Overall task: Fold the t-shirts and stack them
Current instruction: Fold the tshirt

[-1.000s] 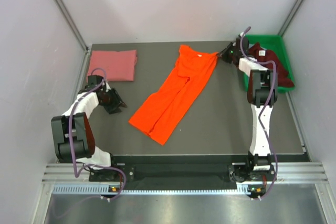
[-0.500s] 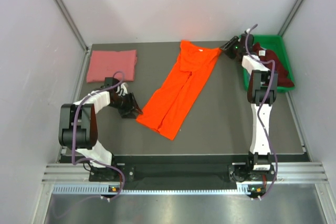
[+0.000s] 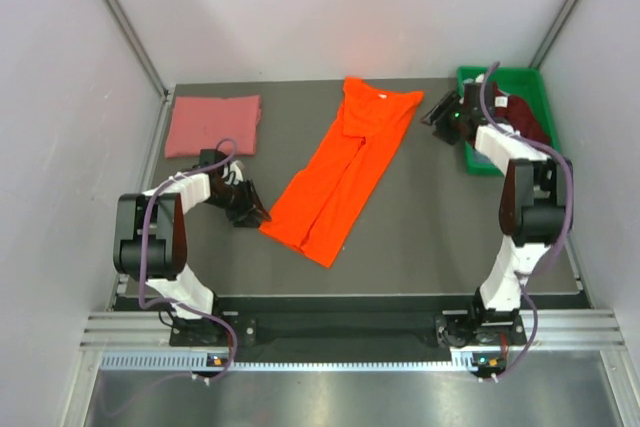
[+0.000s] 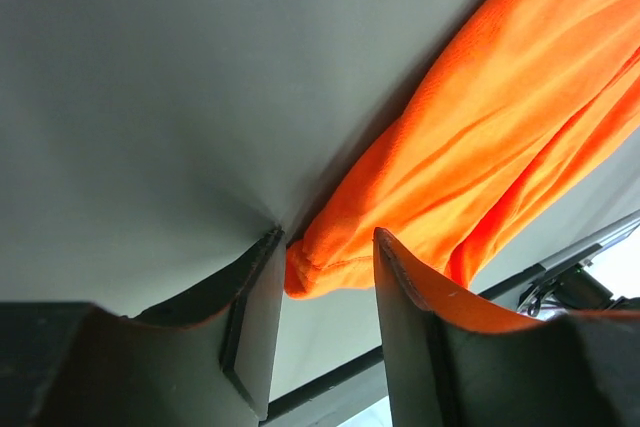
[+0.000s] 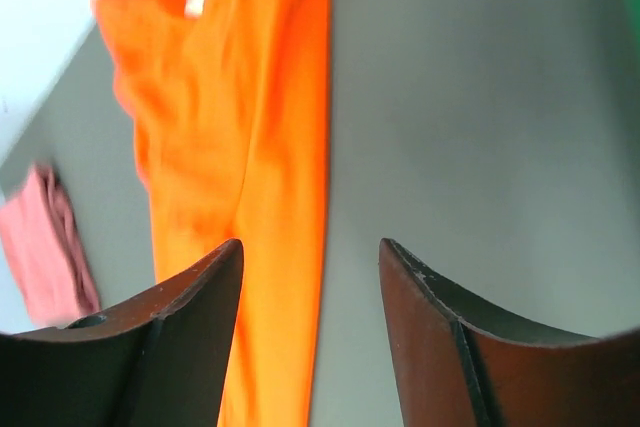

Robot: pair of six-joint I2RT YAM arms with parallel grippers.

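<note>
The orange t-shirt (image 3: 340,172) lies in a long narrow strip across the middle of the table, collar at the far end. My left gripper (image 3: 255,212) sits low at its near-left hem corner. In the left wrist view the jaws (image 4: 326,235) stand apart with that orange corner (image 4: 320,267) between the tips, not pinched. My right gripper (image 3: 437,109) hovers open just right of the shirt's far shoulder. Nothing is between its fingers (image 5: 310,244), and the orange cloth (image 5: 230,117) lies beyond them. The pink t-shirt (image 3: 213,125) lies folded at the far left. The maroon t-shirt (image 3: 525,117) is bunched in the bin.
A green plastic bin (image 3: 510,75) stands at the far right corner, close behind my right wrist. Grey walls enclose the table on three sides. The folded pink shirt (image 5: 45,247) shows at the left edge of the right wrist view.
My right gripper opened, let go of the orange shirt's far shoulder and drew back toward the bin. My left gripper slid right to the shirt's near hem corner.
</note>
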